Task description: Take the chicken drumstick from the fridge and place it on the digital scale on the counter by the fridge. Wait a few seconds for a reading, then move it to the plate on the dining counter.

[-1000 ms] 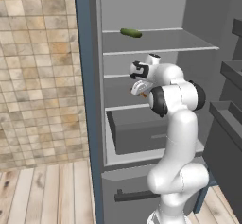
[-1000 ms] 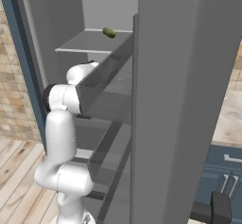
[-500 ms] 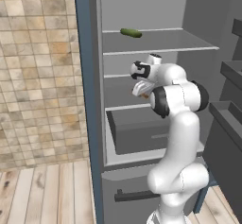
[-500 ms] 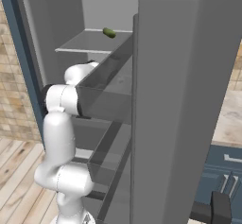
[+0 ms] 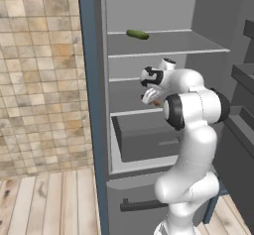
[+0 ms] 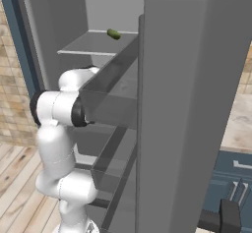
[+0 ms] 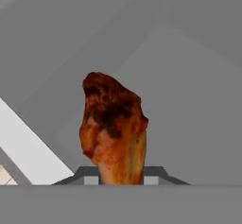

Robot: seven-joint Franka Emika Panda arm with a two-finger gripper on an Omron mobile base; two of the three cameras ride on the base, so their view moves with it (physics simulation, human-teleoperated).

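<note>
Fridge (image 5: 94,80) interior, end effector (image 7: 122,179) clamping chicken drumstick (image 7: 113,128)

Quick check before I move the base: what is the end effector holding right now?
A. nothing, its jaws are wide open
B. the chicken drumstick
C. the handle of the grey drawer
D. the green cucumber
B: in the hand view the chicken drumstick rises from between the fingertips of the end effector, while the green cucumber lies on the upper shelf of the fridge, apart from the arm.
</note>
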